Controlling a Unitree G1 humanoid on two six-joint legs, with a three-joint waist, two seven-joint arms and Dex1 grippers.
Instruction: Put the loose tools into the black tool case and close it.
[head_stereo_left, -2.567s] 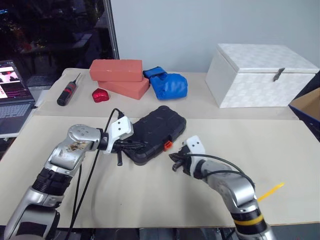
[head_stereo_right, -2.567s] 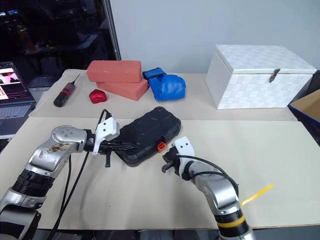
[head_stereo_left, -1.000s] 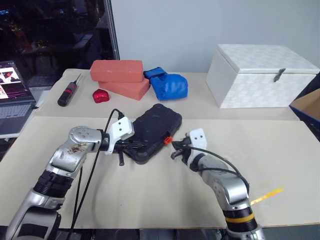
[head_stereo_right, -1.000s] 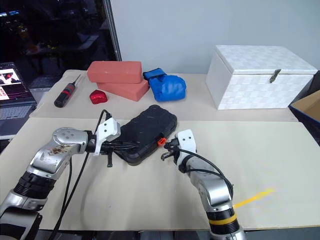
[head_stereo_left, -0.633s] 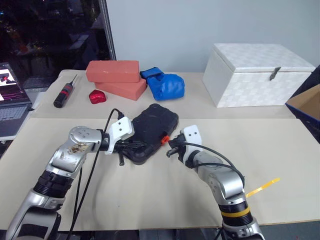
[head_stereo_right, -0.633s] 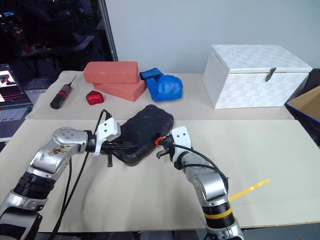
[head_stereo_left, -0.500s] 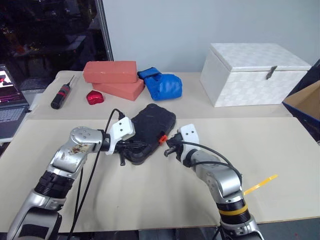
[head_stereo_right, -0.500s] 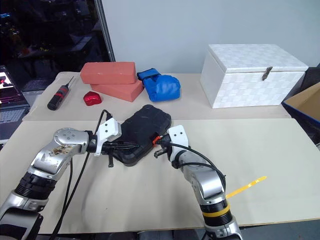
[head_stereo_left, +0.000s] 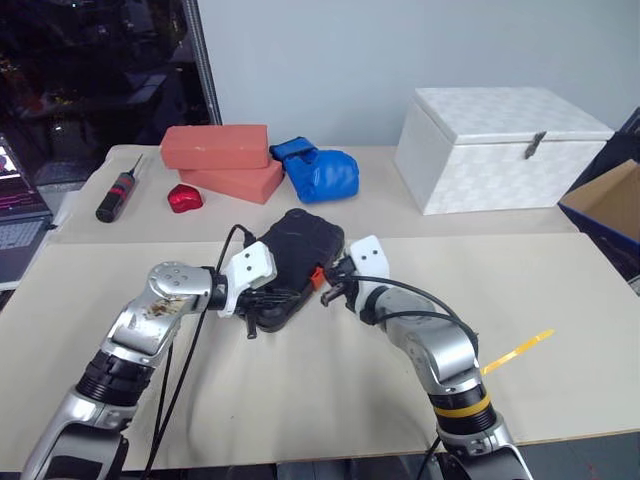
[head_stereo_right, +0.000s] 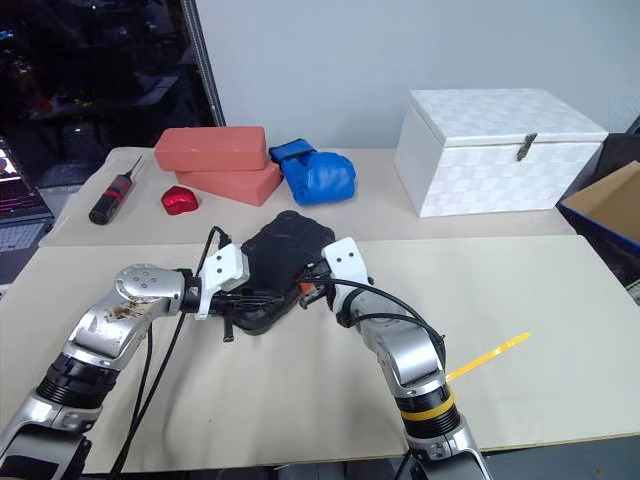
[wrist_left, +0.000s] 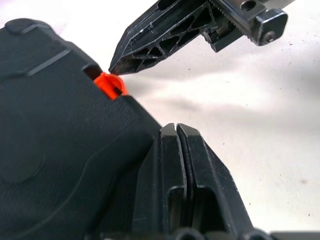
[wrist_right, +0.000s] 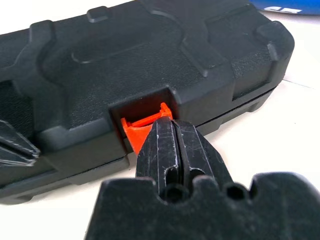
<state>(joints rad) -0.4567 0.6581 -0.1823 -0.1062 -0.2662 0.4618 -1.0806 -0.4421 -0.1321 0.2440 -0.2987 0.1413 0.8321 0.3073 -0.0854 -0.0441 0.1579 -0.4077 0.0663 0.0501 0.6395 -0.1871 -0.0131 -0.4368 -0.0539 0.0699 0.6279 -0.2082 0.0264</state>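
Note:
The black tool case (head_stereo_left: 300, 245) lies closed on the beige table, lid down, its orange latch (wrist_right: 137, 131) on the near edge. My right gripper (wrist_right: 172, 130) is shut, and its tips press against that latch (head_stereo_left: 316, 277) from the front. My left gripper (wrist_left: 176, 129) is shut too and rests against the case's near left edge (wrist_left: 60, 130). The left wrist view shows the right gripper's fingertips (wrist_left: 117, 67) touching the latch (wrist_left: 111, 84). The loose tools are out of view.
At the back of the table are a black screwdriver with red marks (head_stereo_left: 115, 192), a small red object (head_stereo_left: 182, 198), two red bricks (head_stereo_left: 215, 147), a blue glove (head_stereo_left: 318, 172) and a white box (head_stereo_left: 500, 145). A cardboard box (head_stereo_left: 610, 205) stands at the right edge. A yellow strip (head_stereo_left: 515, 352) lies near right.
My right gripper has moved left and up until its tips meet the orange latch. The left gripper has stayed at the case's edge. The camera has turned slightly.

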